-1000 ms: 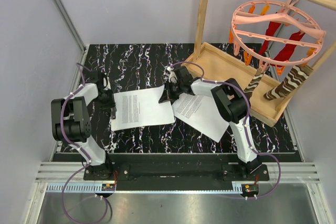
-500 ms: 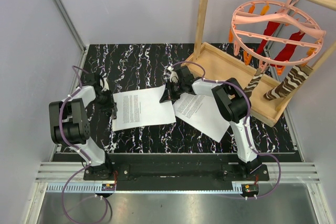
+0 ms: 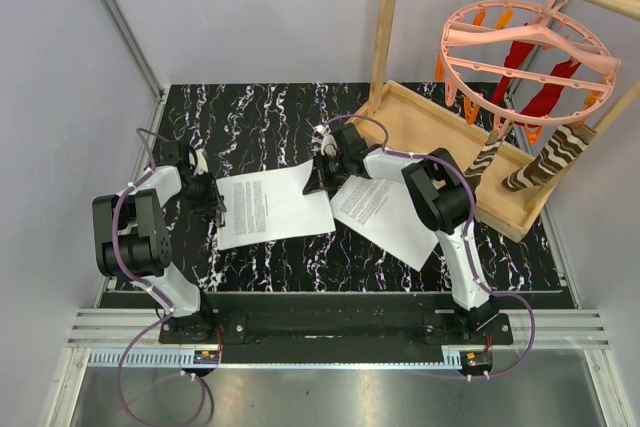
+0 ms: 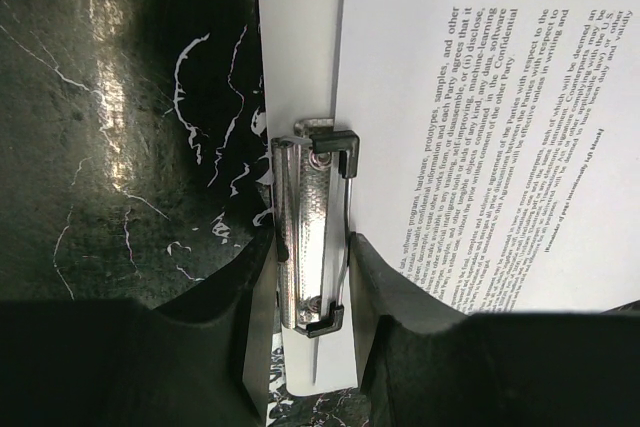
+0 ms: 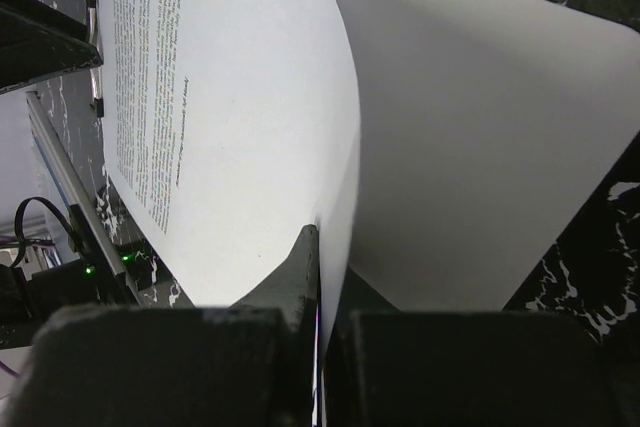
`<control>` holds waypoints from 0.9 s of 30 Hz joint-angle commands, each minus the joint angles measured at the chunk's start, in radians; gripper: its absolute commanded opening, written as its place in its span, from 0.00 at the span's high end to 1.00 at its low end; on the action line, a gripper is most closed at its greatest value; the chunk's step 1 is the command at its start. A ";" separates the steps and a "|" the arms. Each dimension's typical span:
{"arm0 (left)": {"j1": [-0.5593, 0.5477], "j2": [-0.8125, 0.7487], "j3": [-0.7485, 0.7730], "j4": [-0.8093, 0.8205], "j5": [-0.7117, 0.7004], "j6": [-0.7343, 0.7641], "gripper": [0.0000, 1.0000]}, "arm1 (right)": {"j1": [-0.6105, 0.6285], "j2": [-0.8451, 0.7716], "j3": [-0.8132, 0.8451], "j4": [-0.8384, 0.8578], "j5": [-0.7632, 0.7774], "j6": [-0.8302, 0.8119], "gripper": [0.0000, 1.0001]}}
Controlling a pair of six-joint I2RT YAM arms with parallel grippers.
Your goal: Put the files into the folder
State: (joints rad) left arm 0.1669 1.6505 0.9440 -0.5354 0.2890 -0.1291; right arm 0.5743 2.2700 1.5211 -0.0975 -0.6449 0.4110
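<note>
Printed sheet [image 3: 268, 205] on white folder [image 4: 298, 47], right edge curled up, pinched in right claw [image 5: 320, 267]; folder's metal clip [image 4: 312, 197] gripped by left claw [image 4: 312, 257]; second sheet [image 3: 388, 217] flat, beside right claw

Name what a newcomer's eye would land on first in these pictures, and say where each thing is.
The pink ring hanger hangs at the far right, above the wooden tray. On the black marbled table, the right tool pinches the edge of a printed sheet so that it curls up. The left tool grips the metal clip of the white board under that sheet.
</note>
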 commanded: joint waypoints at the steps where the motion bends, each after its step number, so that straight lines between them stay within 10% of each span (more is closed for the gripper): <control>1: -0.006 -0.043 -0.008 0.022 0.104 -0.009 1.00 | 0.041 0.054 0.036 -0.057 0.048 -0.025 1.00; 11: -0.027 -0.029 0.025 -0.034 -0.023 0.014 1.00 | 0.042 0.072 0.059 -0.057 0.056 -0.005 0.98; 13: -0.038 -0.009 0.064 -0.082 -0.083 0.009 1.00 | 0.042 0.075 0.065 -0.059 0.047 0.003 0.84; 17: -0.044 -0.037 0.095 -0.110 -0.171 -0.015 0.58 | 0.042 0.059 0.074 -0.082 0.027 0.026 0.59; 23: -0.160 -0.171 0.200 -0.162 -0.284 -0.053 0.49 | 0.042 -0.038 0.175 -0.335 0.135 0.016 0.13; 27: -0.294 -0.182 0.278 -0.179 -0.301 -0.113 0.46 | 0.039 -0.134 0.260 -0.594 0.510 -0.060 0.00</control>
State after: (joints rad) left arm -0.0093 1.5158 1.1202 -0.7109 0.0311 -0.1867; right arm 0.6197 2.2635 1.7142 -0.3691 -0.5236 0.4412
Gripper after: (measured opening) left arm 0.526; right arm 0.950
